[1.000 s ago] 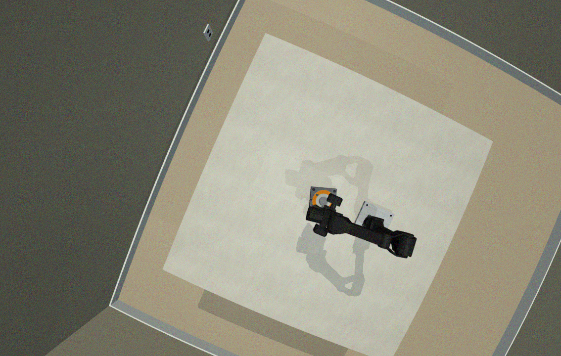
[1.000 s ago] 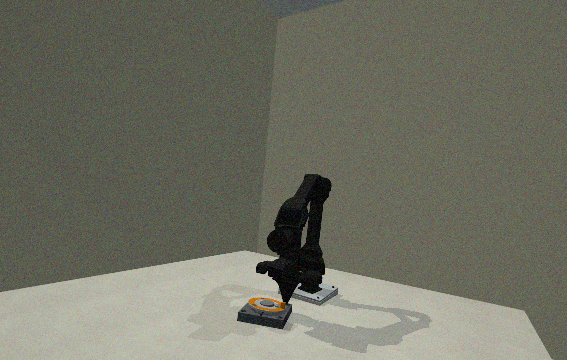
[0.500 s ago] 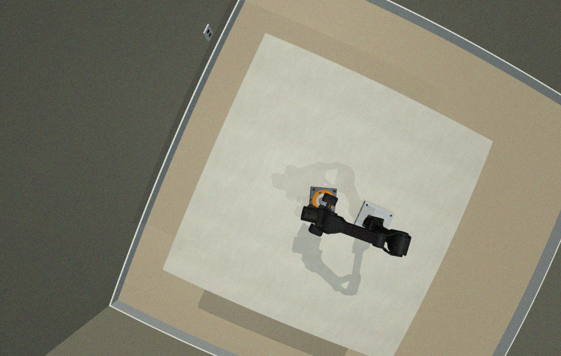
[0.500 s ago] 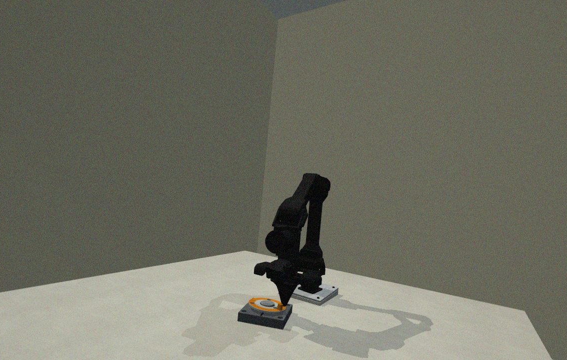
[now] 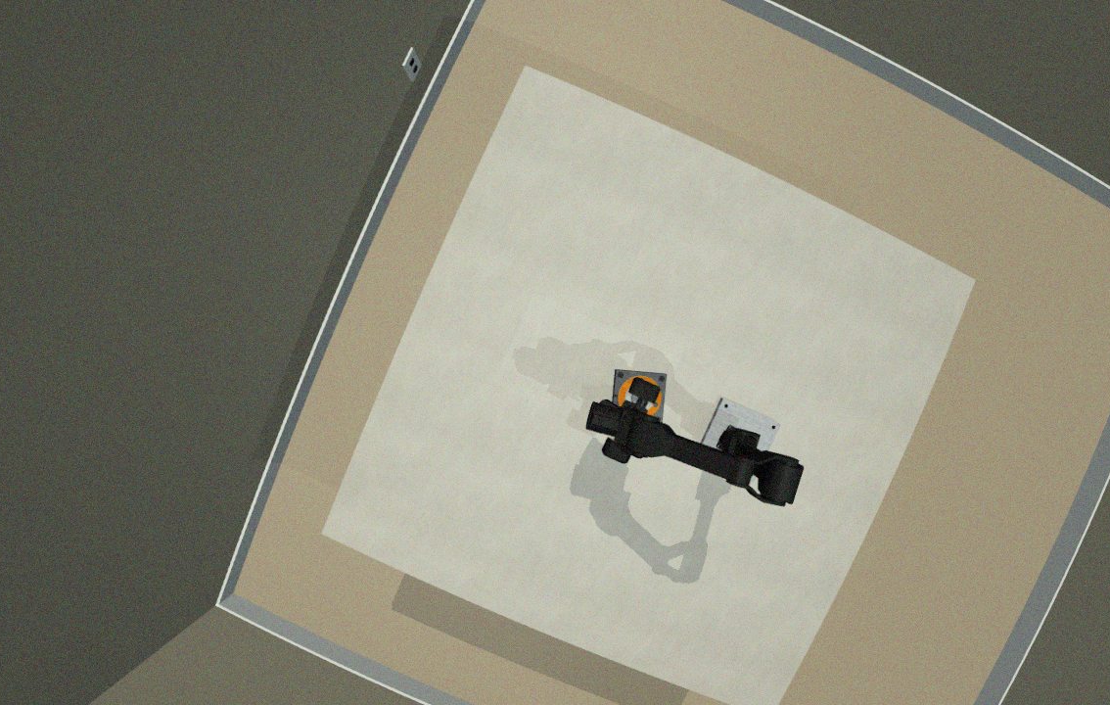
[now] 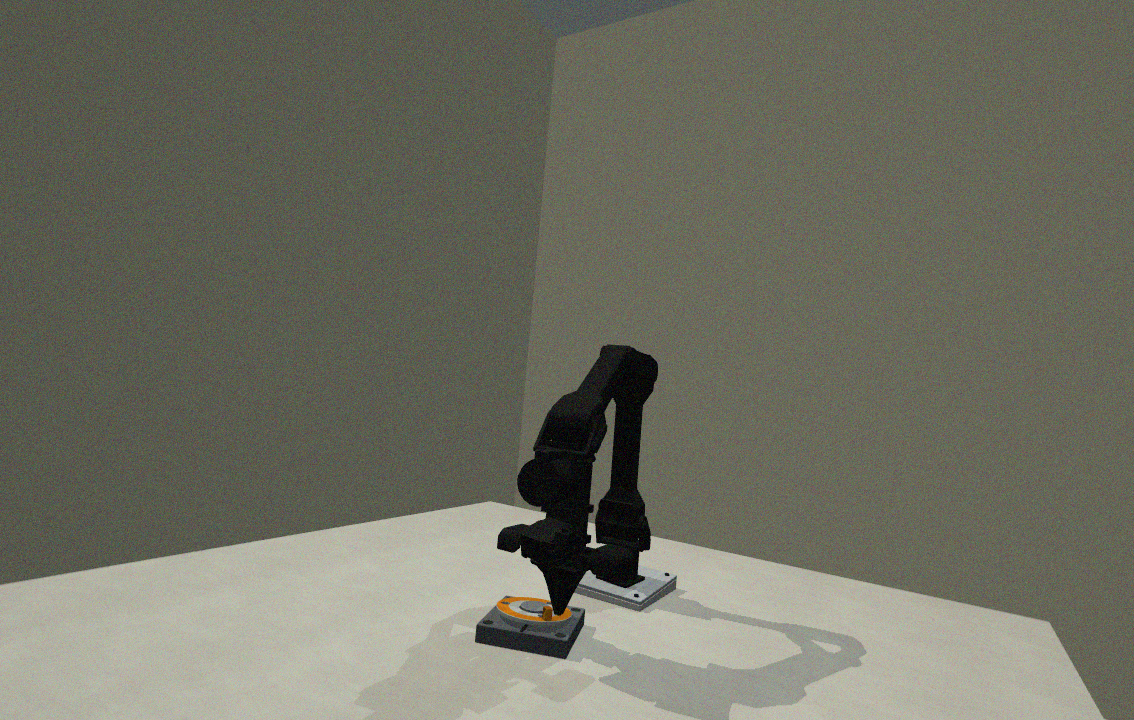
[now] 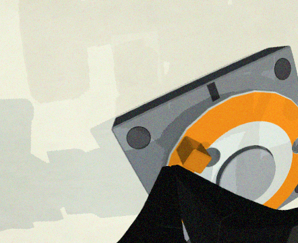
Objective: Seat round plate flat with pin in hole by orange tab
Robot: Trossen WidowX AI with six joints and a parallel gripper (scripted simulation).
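Note:
The grey square base [image 7: 176, 108] [image 6: 517, 637] [image 5: 622, 377] carries the round plate [image 7: 239, 117] [image 6: 508, 607] [image 5: 623, 396], orange at the rim and white inside, seated around the grey post [image 7: 253, 171] [image 6: 544, 609]. The orange tab [image 7: 191, 154] stands at the plate's edge, with a small hole [image 7: 213, 156] beside it. I cannot tell whether the pin is in that hole. My gripper [image 7: 170, 173] [image 6: 558, 608] is shut and empty. Its tip is down at the plate's rim, right against the tab. In the top view the arm hides most of the plate.
The arm's light mounting plate [image 5: 747, 416] [image 6: 643, 591] is bolted to the table just behind the base. A small dark mark [image 7: 213, 91] sits on the base's near edge. Walls close the room well away from the table.

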